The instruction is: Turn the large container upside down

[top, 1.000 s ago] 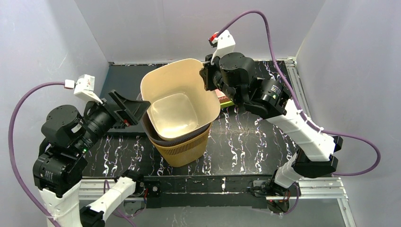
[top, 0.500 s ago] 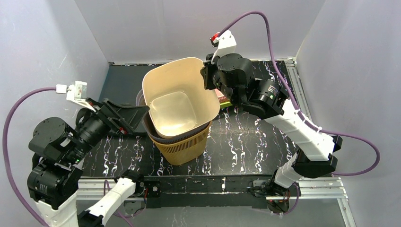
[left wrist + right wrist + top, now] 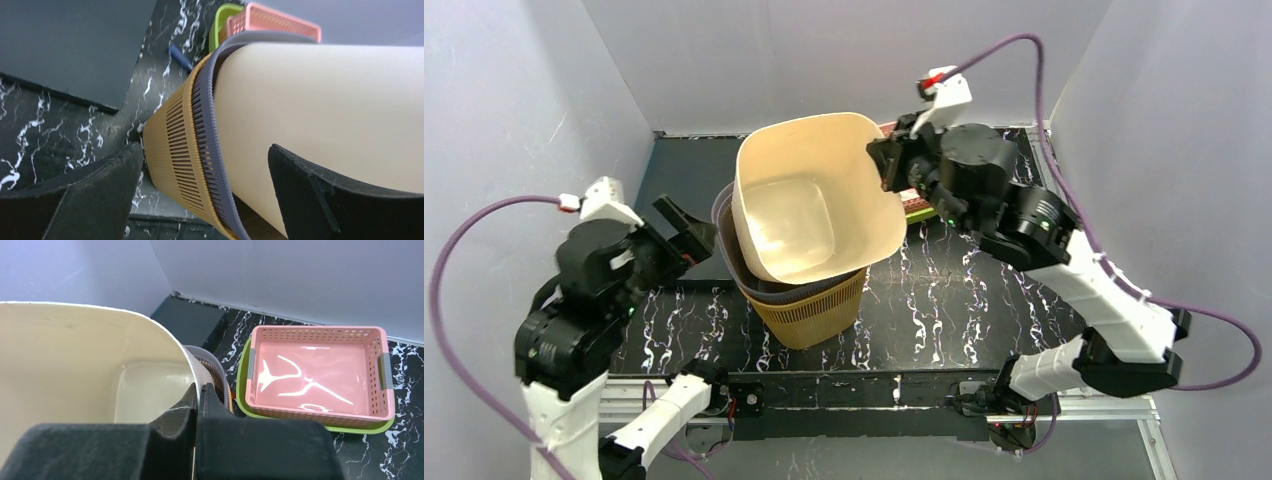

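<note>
The large container [image 3: 804, 210] is a cream, smooth-walled bin, tilted and lifted partly out of a grey slatted basket [image 3: 754, 285] nested in a tan slatted basket [image 3: 809, 315]. My right gripper [image 3: 886, 165] is shut on the container's right rim; in the right wrist view the right gripper [image 3: 199, 390] pinches the thin wall of the container [image 3: 75, 360]. My left gripper [image 3: 689, 230] stands open just left of the stack. In the left wrist view the left gripper [image 3: 204, 150] frames the tan basket [image 3: 175, 140], the grey basket [image 3: 207, 125] and the container [image 3: 320, 110] without touching them.
A pink perforated basket [image 3: 315, 375] sits in a green tray [image 3: 320, 426] behind and right of the stack, under my right arm. A small blue object [image 3: 179, 57] lies on the black marbled table [image 3: 954, 300]. A dark mat [image 3: 689, 165] covers the back left.
The right arm has raised and shifted right, tipping the container's mouth up and rightward. The left arm has reposed, its open gripper drawn slightly back from the stack.
</note>
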You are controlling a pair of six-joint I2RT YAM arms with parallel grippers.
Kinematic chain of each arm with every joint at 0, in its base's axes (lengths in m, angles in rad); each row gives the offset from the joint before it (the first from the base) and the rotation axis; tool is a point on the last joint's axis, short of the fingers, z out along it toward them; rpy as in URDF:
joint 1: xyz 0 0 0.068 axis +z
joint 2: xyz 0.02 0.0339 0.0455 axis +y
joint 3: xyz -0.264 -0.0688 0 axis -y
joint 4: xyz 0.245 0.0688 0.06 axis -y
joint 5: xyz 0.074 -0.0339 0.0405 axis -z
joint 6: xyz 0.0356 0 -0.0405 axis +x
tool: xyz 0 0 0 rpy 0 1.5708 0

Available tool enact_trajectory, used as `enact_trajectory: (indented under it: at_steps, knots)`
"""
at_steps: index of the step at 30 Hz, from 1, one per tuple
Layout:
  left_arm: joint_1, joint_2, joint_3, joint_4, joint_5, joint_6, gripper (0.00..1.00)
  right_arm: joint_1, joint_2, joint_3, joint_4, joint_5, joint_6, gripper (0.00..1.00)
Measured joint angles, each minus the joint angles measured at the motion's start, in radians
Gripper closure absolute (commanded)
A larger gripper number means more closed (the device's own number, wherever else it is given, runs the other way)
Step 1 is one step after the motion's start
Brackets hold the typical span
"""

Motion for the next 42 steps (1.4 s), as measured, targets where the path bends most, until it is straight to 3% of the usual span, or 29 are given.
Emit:
enact_trajectory:
  at_steps: [11,25,34,42]
  knots:
    - [0.0,0.073,-0.123,0.025,0.07,-0.036,0.08,0.0,-0.249,-0.144,0.222,0.025,-0.148,0.99]
    - [0.0,0.101,-0.207,0.045,0.117,-0.042,0.2,-0.001,-0.275,-0.126,0.389,0.273,-0.467,0.99]
    - [0.0,0.146,-0.227,0.05,0.145,-0.018,0.41,-0.007,-0.275,-0.173,0.298,0.65,-0.641,0.99]
    - [0.001,0.222,-0.187,0.064,0.132,0.024,0.69,-0.006,-0.293,-0.315,0.1,0.855,-0.609,0.99]
